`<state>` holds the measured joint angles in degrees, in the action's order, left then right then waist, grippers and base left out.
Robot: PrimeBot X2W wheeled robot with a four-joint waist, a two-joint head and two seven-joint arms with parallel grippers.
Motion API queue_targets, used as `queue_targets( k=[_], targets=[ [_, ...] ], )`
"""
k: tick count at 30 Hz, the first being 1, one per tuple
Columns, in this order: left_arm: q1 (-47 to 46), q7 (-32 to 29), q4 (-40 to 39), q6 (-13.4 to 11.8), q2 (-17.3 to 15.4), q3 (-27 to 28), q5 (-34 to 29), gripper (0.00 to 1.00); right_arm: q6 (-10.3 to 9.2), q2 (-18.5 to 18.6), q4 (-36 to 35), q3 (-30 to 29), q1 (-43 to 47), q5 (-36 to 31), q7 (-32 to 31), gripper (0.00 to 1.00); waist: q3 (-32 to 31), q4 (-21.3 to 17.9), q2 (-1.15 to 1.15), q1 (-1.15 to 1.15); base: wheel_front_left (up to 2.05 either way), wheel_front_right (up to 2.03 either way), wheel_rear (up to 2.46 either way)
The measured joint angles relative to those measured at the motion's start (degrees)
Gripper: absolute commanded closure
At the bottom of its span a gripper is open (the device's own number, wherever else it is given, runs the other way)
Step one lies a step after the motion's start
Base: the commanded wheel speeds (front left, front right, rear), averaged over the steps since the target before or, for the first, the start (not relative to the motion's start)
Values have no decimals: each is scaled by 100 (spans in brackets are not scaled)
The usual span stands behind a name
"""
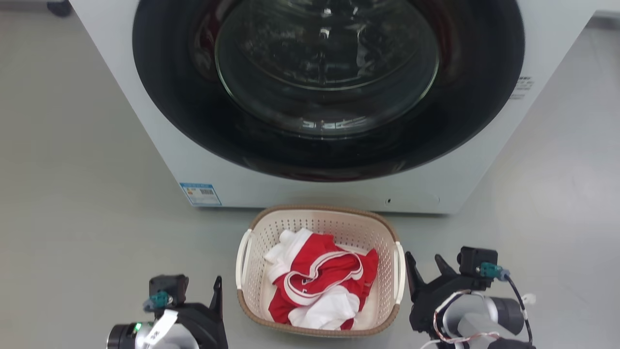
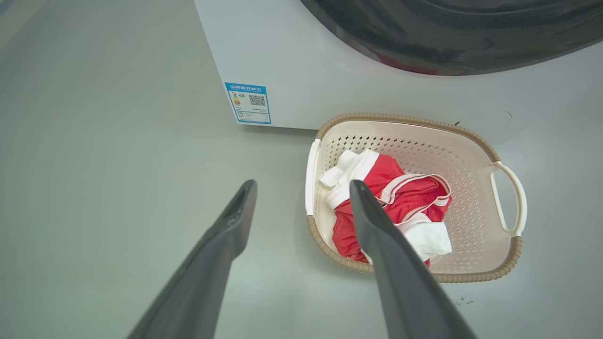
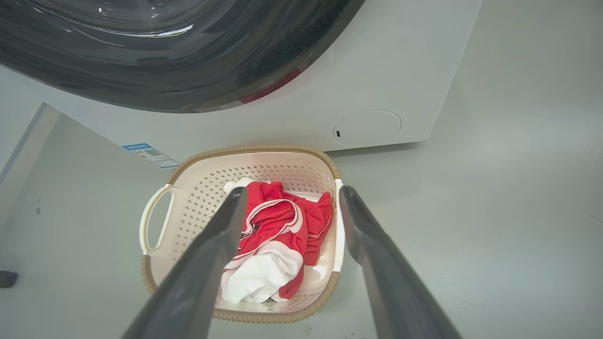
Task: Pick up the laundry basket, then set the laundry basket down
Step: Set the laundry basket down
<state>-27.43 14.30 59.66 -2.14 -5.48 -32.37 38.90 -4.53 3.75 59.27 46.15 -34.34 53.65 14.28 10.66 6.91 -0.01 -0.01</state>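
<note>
The laundry basket (image 1: 319, 209), cream perforated plastic with a brown woven-look rim, sits on the grey floor just in front of the washing machine. Red and white clothes (image 1: 319, 276) lie inside it. My left gripper (image 1: 213, 295) is open, a little to the left of the basket's left handle (image 1: 240, 261). In the left wrist view that handle (image 2: 311, 174) shows between the spread fingers of the left gripper (image 2: 302, 186). My right gripper (image 1: 424, 257) is open, close beside the right handle (image 1: 400, 271). In the right wrist view that handle shows at the gripper's right finger. Neither gripper holds anything.
A white front-loading washing machine (image 1: 203, 160) with a dark round door (image 1: 329, 87), which looks shut, stands right behind the basket. A blue label (image 1: 200, 194) is stuck at its lower left corner. Grey floor (image 1: 72, 194) stretches to both sides of the basket and machine.
</note>
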Motion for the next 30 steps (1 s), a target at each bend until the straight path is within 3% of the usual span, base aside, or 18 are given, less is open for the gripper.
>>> queue_targets(
  k=[15, 30],
  targets=[
    [1198, 0, -1254, -248, -237, 358, -359, 0, -85, -19, -1060, -356, 1040, -595, 0, 0, -1097, -82, 0, 0, 0, 0, 0],
    [2119, 0, -2777, -399, -366, 747, -813, 0, -205, 224, -2434, -887, 1980, -1366, 0, 0, -1316, -156, 1, 1, 0, 0, 0]
  ],
)
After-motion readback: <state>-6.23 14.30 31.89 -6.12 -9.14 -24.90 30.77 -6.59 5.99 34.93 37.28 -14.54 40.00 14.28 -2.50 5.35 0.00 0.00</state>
